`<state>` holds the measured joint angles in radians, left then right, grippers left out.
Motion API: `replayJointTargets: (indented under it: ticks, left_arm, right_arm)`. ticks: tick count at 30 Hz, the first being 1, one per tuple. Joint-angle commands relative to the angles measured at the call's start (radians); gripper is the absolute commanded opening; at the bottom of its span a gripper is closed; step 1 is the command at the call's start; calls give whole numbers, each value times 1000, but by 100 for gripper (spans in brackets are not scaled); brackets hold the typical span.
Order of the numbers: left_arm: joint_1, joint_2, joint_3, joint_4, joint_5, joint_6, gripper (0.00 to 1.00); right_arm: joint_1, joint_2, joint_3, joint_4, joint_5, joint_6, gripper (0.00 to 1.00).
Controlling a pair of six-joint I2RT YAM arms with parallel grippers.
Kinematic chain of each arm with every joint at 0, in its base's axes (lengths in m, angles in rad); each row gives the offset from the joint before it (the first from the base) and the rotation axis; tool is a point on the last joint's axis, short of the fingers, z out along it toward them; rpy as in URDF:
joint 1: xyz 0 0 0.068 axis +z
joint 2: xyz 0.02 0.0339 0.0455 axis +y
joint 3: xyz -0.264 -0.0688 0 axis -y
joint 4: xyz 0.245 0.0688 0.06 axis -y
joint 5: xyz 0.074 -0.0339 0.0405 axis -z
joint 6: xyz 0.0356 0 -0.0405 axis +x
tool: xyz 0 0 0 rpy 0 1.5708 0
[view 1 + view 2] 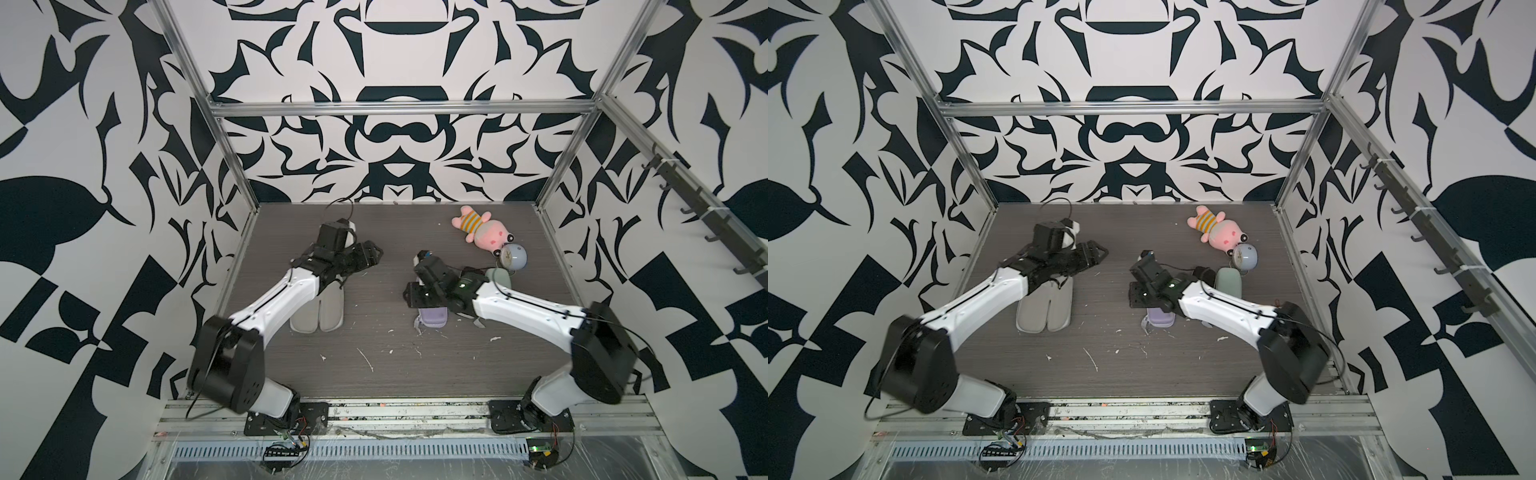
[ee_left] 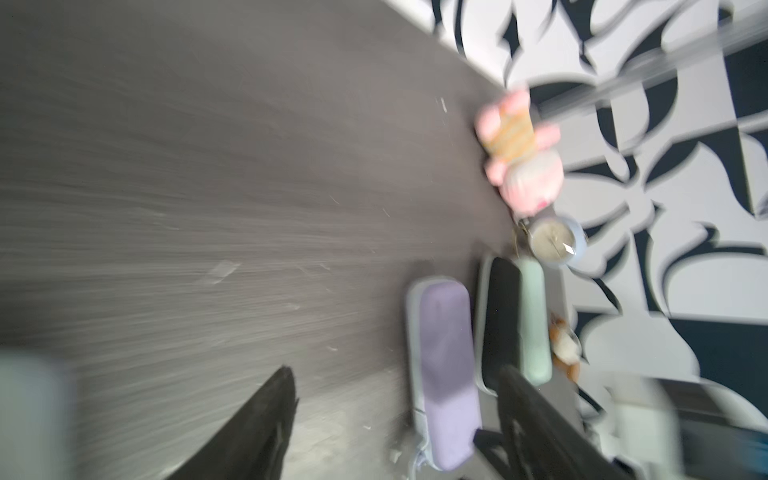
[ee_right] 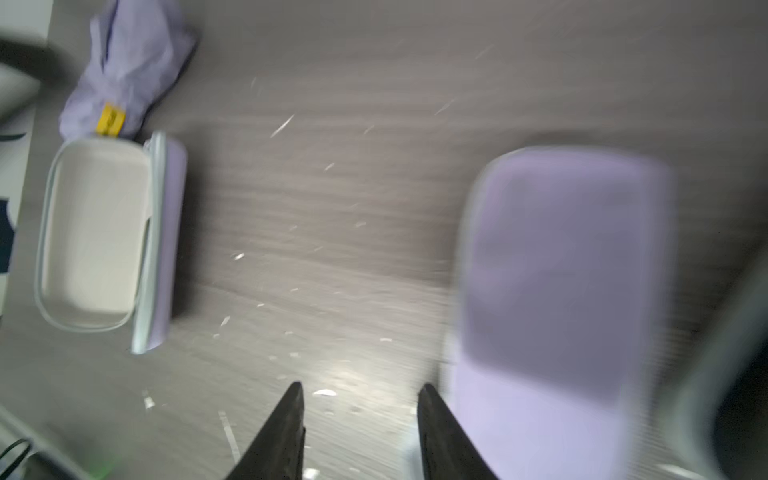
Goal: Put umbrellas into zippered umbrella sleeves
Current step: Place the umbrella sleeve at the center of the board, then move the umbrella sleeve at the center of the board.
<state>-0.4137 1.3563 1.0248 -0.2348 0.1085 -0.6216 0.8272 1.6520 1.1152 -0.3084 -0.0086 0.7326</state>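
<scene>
An open zippered umbrella sleeve (image 1: 318,307) with grey lining lies under my left arm, and the right wrist view also shows this open sleeve (image 3: 99,232). A lilac umbrella (image 3: 124,70) with a yellow tag lies just beyond its end. My left gripper (image 1: 370,253) hovers past that sleeve, and in its wrist view the left gripper (image 2: 395,374) is open and empty. A closed lilac sleeve (image 1: 432,320) lies under my right gripper (image 1: 415,291). In the wrist view the right gripper (image 3: 359,390) is open over bare table beside this lilac sleeve (image 3: 557,299). A black sleeve (image 2: 503,316) and a mint sleeve (image 2: 534,320) lie alongside.
A pink plush toy (image 1: 484,232) and a round pale-blue clock (image 1: 513,255) lie at the back right. White scraps dot the grey table (image 1: 374,365). Metal frame posts and patterned walls close in the table on three sides.
</scene>
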Motion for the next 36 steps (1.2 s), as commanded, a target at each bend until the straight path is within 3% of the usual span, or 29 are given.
replayJointTargets:
  ticks: [1, 3, 7, 10, 13, 16, 20, 23, 26, 29, 36]
  left_arm:
    - [34, -145, -60, -257, -350, 155, 99]
    - [119, -223, -86, -334, -430, 82, 100]
    - [360, -304, -128, -412, -187, 95, 98]
    - [448, -296, -153, -492, -152, 92, 87]
    - [462, -239, -185, -548, -180, 79, 86]
    - [464, -198, -249, -486, -159, 43, 88]
    - [464, -99, -258, -416, -125, 3, 86]
    - [464, -90, -181, -435, -151, 30, 86]
    - [465, -89, -107, -419, -173, 128, 93]
    - [482, 35, 10, -449, -221, 226, 96]
    - [503, 360, 279, -423, -130, 360, 96]
  right_arm:
    - [-6, 101, 67, 51, -42, 85, 44]
    - [-39, 157, 90, 34, -41, 88, 44]
    - [-117, 166, 70, -45, -25, 31, 44]
    - [-173, 121, 26, -84, -25, -23, 43]
    - [-175, 110, 76, -163, -25, -78, 44]
    - [-148, 126, 139, -131, -88, -53, 44]
    - [-71, 241, 332, -119, -106, -38, 51]
    - [-30, 328, 426, -76, -154, 24, 60]
    - [17, 406, 493, -19, -209, 76, 75]
    - [39, 495, 551, 18, -266, 126, 75]
    - [48, 566, 591, 93, -309, 185, 71]
